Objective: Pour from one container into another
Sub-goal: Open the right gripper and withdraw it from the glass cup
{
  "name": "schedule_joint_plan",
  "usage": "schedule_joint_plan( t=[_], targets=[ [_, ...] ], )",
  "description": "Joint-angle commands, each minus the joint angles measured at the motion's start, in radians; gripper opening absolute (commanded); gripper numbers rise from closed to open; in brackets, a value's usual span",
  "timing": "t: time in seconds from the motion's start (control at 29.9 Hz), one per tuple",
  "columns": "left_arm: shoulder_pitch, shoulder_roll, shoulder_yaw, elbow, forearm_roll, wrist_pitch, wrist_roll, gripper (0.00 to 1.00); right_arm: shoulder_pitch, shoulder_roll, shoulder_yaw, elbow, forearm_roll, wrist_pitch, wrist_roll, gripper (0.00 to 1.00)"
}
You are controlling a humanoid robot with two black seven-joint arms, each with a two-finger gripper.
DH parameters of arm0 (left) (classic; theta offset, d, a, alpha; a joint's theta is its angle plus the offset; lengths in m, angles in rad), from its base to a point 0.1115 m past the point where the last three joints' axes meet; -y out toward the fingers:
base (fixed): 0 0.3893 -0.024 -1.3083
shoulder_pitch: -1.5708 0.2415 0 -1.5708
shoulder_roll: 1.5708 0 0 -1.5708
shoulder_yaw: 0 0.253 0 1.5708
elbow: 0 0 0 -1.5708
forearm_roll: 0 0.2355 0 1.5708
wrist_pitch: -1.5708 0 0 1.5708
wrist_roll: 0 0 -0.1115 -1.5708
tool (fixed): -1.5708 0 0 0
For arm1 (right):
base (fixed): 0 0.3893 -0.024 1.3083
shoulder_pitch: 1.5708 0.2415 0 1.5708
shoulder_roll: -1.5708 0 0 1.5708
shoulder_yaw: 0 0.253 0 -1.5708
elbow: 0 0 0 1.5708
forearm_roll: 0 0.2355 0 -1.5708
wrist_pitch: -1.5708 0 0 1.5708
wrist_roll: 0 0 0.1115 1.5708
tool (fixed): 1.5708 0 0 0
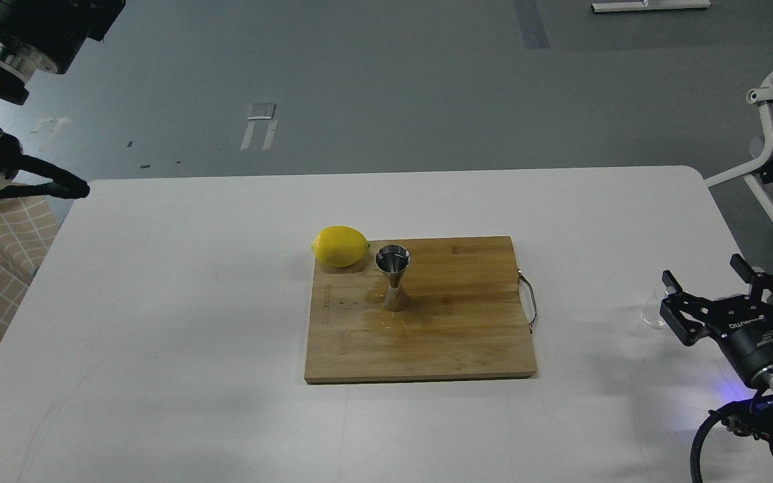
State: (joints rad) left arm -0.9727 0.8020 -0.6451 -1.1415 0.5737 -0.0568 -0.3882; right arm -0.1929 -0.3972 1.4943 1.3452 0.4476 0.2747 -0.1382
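The glass tumbler (653, 310) stands on the white worktop (158, 322) near its right edge, well apart from the wooden cutting board (460, 335). It is clear and hard to make out; only part of it shows, just beside the nearer finger of the right claw (712, 285). Whether that finger touches the glass cannot be told. The right claw is spread wide, its two black fingers standing apart, and nothing sits between them.

The steel jigger (394, 277) stands upright on the cutting board, in the board's upper left part, its larger cone uppermost. A yellow lemon (340, 246) lies at the board's far left corner, near the jigger but not touching it. A wet-looking patch darkens the wood around the base of the jigger. A thin metal handle (529, 300) curves off the board's right side.

The left claw (68, 189) is out of the picture; only part of its arm shows, by the worktop's far left corner, well apart from the board. I cannot tell whether the claw's fingers are parted or closed.
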Motion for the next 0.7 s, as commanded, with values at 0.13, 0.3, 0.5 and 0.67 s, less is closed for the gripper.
schedule_joint_plan(
  t=[0.13,0.3,0.5,0.67],
  targets=[
    [0.000,-0.001,-0.001,0.002,0.000,0.000,0.000,0.97,0.176,-0.196,0.000,-0.035,0.007,-0.006,0.002,0.99],
    [0.000,-0.003,-0.005,0.002,0.000,0.003,0.000,0.97,0.366,-0.319,-0.026,-0.133,-0.013,-0.008,0.003,0.99],
    [0.000,-0.006,-0.007,0.002,-0.002,0.012,-0.001,0.98,0.645,-0.334,-0.163,-0.245,-0.176,-0.028,0.003,0.99],
    [0.000,-0.007,-0.030,0.015,-0.005,0.012,-0.005,0.98,0.858,-0.319,-0.300,-0.297,-0.277,-0.136,0.003,1.00]
  ],
)
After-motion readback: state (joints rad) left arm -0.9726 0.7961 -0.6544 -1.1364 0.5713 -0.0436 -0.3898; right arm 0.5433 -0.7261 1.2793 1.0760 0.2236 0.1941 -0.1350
